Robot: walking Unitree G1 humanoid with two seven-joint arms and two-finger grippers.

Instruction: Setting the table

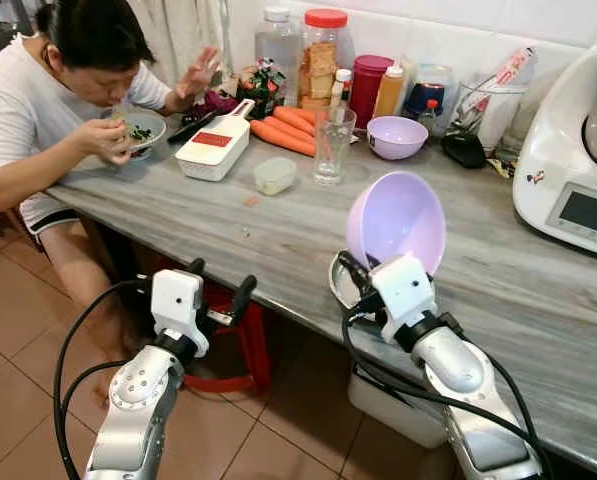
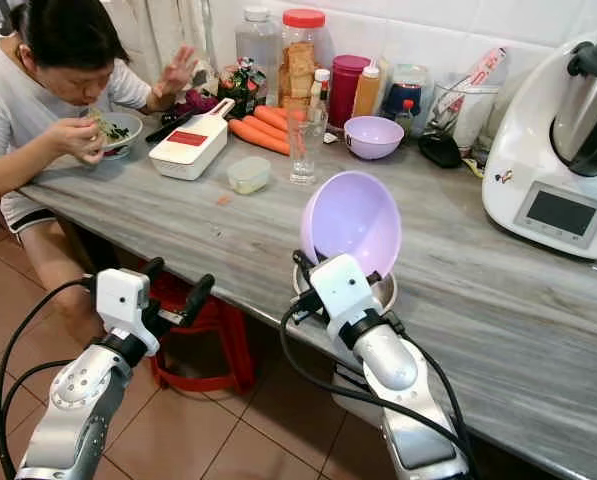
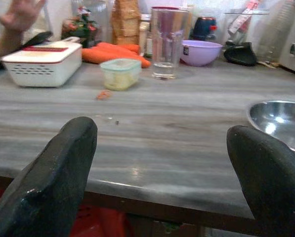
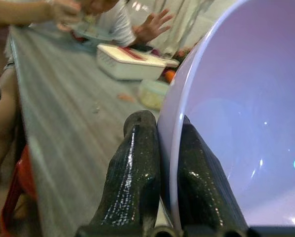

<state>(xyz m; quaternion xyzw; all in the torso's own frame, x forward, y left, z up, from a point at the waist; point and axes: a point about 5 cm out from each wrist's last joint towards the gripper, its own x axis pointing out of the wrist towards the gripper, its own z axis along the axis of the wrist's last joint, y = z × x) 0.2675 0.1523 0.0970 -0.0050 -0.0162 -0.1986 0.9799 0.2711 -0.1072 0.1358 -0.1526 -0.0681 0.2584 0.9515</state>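
Right gripper point(image 1: 361, 283) fingers pinch the tilted purple bowl's point(image 1: 398, 218) rim; left gripper point(image 1: 218, 283) fingers spread off-counter.

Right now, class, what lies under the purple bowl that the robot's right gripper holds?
A steel bowl sits on the counter beneath the tilted purple bowl, which the right gripper pinches by its rim. Most of the steel bowl's inside is covered.

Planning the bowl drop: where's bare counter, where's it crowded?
Right gripper holds the purple bowl above the steel bowl. Bare counter: between the small tub, near edge and steel bowl. Crowded: back wall around the carrots, glass and jars.
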